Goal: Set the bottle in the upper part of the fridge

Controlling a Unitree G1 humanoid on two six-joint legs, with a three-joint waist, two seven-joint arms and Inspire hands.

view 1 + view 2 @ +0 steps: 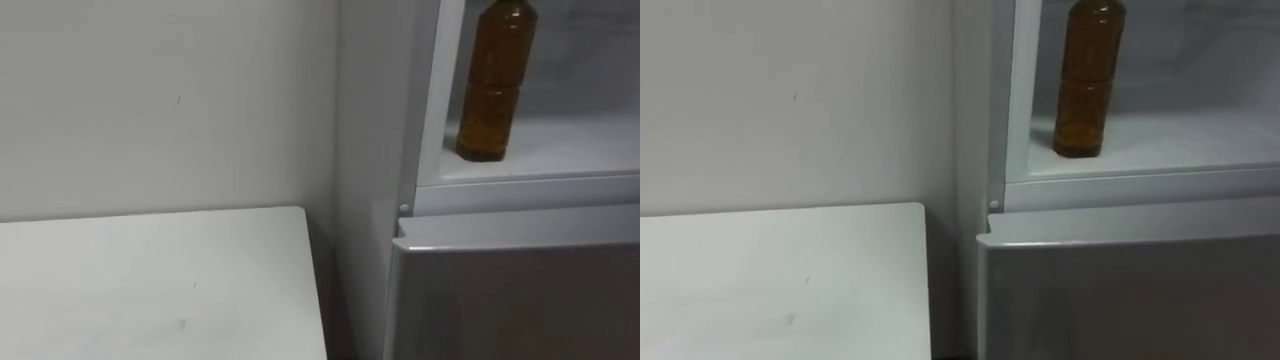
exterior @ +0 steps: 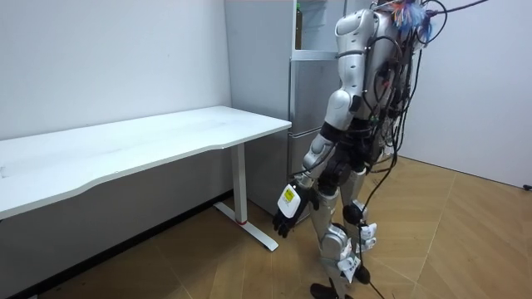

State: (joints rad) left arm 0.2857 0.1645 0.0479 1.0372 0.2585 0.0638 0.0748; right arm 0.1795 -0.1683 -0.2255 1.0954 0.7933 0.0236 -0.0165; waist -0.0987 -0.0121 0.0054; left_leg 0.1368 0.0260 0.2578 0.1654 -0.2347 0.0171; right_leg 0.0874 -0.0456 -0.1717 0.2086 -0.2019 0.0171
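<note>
Left eye view: brown bottle (image 1: 496, 80) stands upright on the shelf inside the open upper fridge (image 1: 570, 148), upper right of frame.
Room view, lower centre: my left hand (image 2: 287, 209) hangs at my side, fingers relaxed, holding nothing.

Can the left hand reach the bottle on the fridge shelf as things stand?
Probably yes: the left hand hangs low by the thigh, but the bottle stands upright near the front of the open shelf, nothing before it.
</note>
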